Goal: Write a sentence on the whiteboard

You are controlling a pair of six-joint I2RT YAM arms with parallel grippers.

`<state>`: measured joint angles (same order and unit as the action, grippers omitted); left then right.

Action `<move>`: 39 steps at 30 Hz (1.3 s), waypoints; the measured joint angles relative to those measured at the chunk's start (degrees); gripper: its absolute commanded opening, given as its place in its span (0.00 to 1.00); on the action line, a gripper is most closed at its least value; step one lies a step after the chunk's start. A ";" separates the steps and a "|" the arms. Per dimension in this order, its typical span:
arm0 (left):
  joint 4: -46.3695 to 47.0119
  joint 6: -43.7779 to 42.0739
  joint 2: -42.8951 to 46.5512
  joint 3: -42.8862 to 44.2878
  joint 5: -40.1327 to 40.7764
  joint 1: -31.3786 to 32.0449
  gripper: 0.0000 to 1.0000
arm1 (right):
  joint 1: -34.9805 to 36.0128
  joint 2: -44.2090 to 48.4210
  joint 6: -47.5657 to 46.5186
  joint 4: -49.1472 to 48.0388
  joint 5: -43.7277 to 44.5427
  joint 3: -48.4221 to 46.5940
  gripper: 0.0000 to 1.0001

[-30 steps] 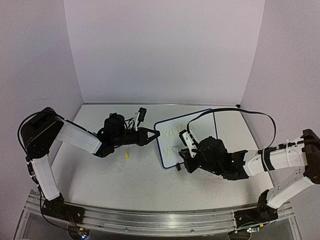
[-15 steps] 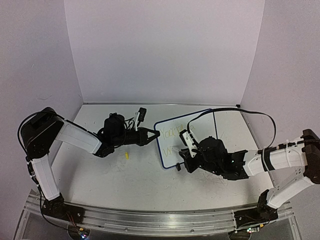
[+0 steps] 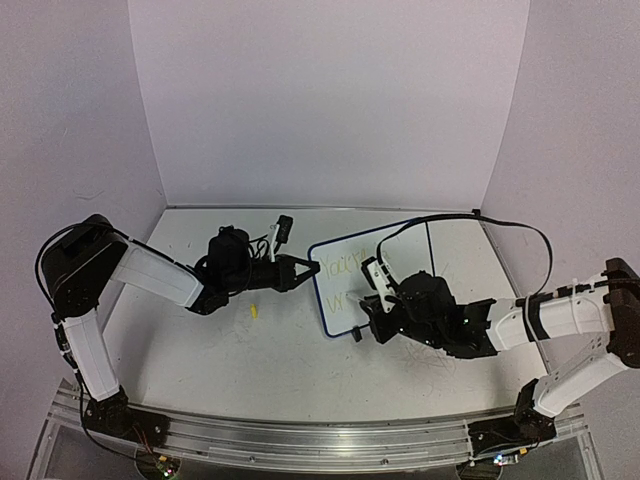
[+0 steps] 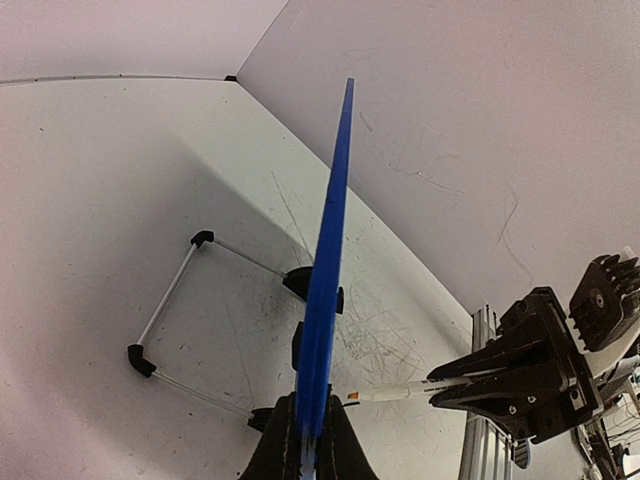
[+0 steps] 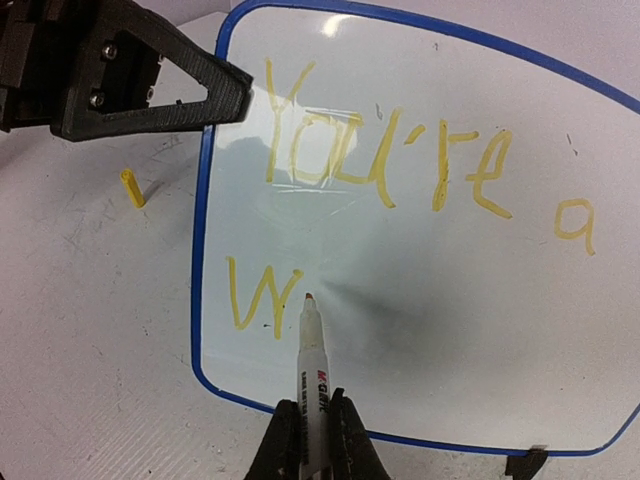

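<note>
As I read the feeds, item one: whiteboard [image 5: 460, 340], propped on the table [image 3: 230, 350] between the two arms, with my left gripper [image 4: 308, 445] clamped on its left rim. Item two: marker [image 5: 312, 370], white barrel, pinched tight in my right gripper [image 5: 310, 432], tip just off the board, right of the "W". Item three: sentence [image 5: 385, 165], yellow, "You're a" on the top line, "W" alone beneath. Item four: small yellow piece [image 5: 132, 188], lying on the table left of the board.

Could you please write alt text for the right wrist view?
The right gripper holds a marker, its tip at the whiteboard right of a yellow "W" under "You're a". The left gripper clamps the board's top-left edge; a yellow cap lies left of the board.
</note>
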<state>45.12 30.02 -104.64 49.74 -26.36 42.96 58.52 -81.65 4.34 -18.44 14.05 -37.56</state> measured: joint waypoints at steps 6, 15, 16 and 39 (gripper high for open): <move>0.00 0.00 0.00 0.00 -0.01 0.00 0.00 | 0.00 0.00 0.00 0.00 -0.22 0.00 0.00; 0.00 0.00 0.00 -0.01 -0.01 0.00 0.00 | -1.59 0.91 0.10 0.00 -0.39 0.50 0.00; 0.00 0.00 0.00 0.00 -0.01 0.00 0.00 | -2.10 1.37 0.18 0.00 -0.58 0.68 0.00; 0.01 1.14 0.00 -0.02 0.35 0.04 0.00 | -9.38 9.80 -0.20 3.89 -3.83 0.21 0.00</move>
<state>45.13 31.16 -104.64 49.71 -26.01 43.00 49.15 -71.84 4.14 -14.55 10.22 -37.35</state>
